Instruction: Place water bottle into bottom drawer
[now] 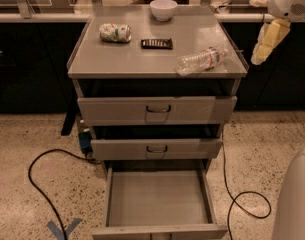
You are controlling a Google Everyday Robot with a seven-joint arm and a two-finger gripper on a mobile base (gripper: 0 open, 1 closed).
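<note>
Rightward off cabinet top (142,61), gripper (264,19) fingers (270,39) wide; water bottle (202,60) lying on it

Floor (37,134): speckled beige terrazzo, filling the lower half of the frame.
Cables: one black cable (33,184) loops at lower left, and a second cable (249,204) curls at lower right.
Tape mark (64,228): blue, at bottom left (shaped like a V).
Counter (32,18): a pale top runs along the upper edge, with dark fronts beneath.
Cabinet (157,59): grey metal, in the centre, standing in front of the counter.
Light: warm, leaving a soft sheen on the cabinet top.
Gripper (264,49): upper right, beside the cabinet's right edge.
</note>
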